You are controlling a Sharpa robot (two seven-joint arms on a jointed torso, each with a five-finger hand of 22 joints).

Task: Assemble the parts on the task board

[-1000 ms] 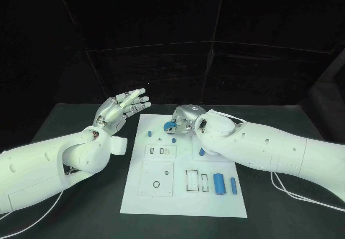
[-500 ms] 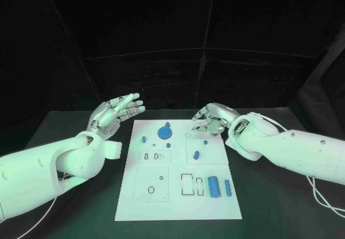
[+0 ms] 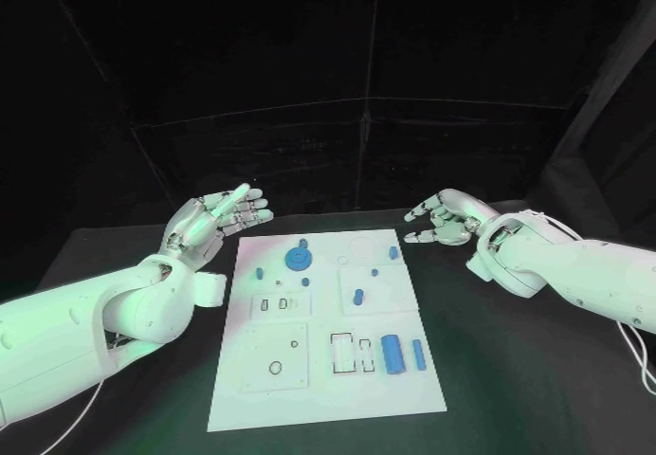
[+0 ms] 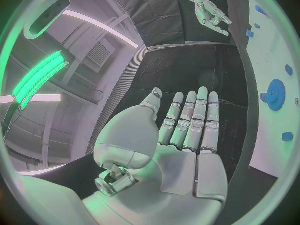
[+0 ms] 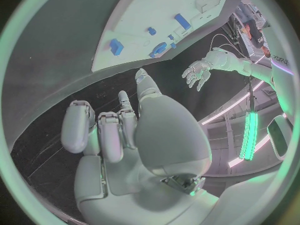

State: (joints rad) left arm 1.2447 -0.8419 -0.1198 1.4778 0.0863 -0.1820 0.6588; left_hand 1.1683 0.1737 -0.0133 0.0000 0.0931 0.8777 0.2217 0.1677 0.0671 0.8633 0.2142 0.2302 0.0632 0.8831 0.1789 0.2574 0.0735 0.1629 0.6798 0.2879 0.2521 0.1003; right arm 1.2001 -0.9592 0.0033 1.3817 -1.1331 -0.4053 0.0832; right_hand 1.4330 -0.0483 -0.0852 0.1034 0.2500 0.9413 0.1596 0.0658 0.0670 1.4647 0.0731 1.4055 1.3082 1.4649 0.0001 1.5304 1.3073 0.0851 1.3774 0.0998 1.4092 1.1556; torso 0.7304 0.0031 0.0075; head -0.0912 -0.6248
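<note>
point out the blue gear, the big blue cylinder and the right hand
blue gear (image 3: 297, 255), head view, on its round face
big blue cylinder (image 3: 395, 353), head view, mid-length of its body
right hand (image 3: 440, 219), head view, middle of the palm

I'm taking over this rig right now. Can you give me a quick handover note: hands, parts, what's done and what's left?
Left hand: raised off the task board's left side, fingers straight, holding nothing.
Right hand: off the board's far right corner, fingers curled loosely, holding nothing.
Parts: blue gear sits on the board's far part; small blue pieces lie around it; two blue cylinders lie at the near right.
Done: gear appears placed.
Left: the loose pieces and cylinders look unassembled.
</note>
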